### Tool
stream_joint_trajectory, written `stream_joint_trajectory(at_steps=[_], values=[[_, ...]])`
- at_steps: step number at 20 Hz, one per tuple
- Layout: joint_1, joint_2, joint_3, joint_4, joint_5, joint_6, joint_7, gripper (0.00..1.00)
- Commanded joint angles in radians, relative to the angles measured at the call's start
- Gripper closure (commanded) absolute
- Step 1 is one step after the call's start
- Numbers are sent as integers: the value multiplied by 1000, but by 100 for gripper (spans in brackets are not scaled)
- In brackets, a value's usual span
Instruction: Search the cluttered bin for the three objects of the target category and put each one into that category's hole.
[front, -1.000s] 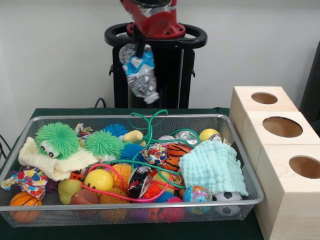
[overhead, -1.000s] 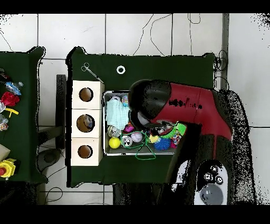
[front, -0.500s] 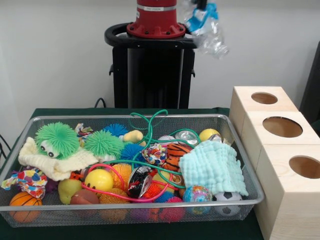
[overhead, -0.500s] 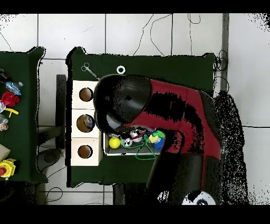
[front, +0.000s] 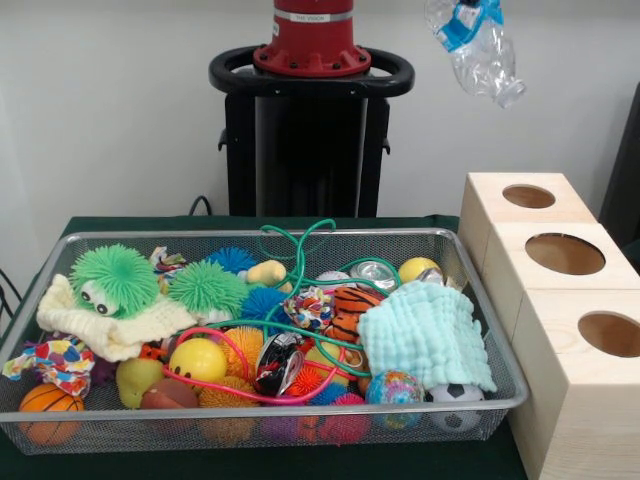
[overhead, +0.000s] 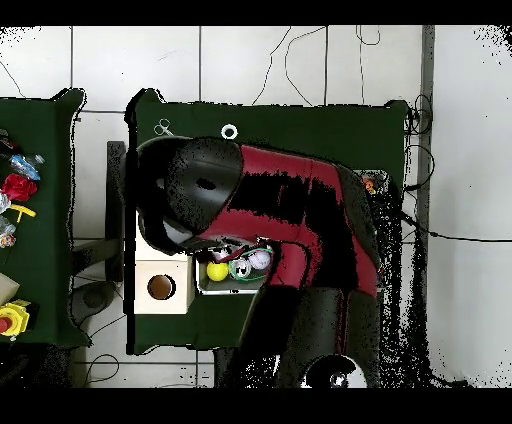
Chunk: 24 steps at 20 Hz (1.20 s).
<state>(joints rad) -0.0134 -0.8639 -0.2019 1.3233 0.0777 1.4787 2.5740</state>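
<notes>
A crushed clear plastic bottle (front: 478, 48) with a blue label hangs high in the air at the top right of the front view. It is above and a little left of the far wooden box's hole (front: 528, 196). My gripper (front: 462, 5) barely shows at the top edge, shut on the bottle's upper end. Two more holes (front: 565, 253) (front: 610, 333) open in the nearer boxes. In the overhead view the red arm (overhead: 260, 200) hides the gripper, the bottle and two boxes; only one box hole (overhead: 161, 287) shows.
The wire mesh bin (front: 490, 340) holds several balls, spiky toys, a green cord, a light-blue cloth (front: 425, 335) and a silver can (front: 373, 272). A black pedestal (front: 305, 140) stands behind it. A side table with small objects (overhead: 15, 185) lies at the overhead view's left edge.
The bottle has travelled from above the bin's back edge up and to the right, toward the boxes. In the overhead view the arm has swung over the boxes.
</notes>
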Motion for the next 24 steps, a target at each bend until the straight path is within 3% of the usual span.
stream_joint_trajectory(at_steps=[1, 6, 10, 24], values=[[-12, 161, -26, 42, 14, -122, 335, 100], [5, 221, -46, 44, 6, -193, 360, 100], [27, 263, -61, 21, 13, -189, 385, 100], [103, 342, -72, -145, 96, -8, 500, 100]])
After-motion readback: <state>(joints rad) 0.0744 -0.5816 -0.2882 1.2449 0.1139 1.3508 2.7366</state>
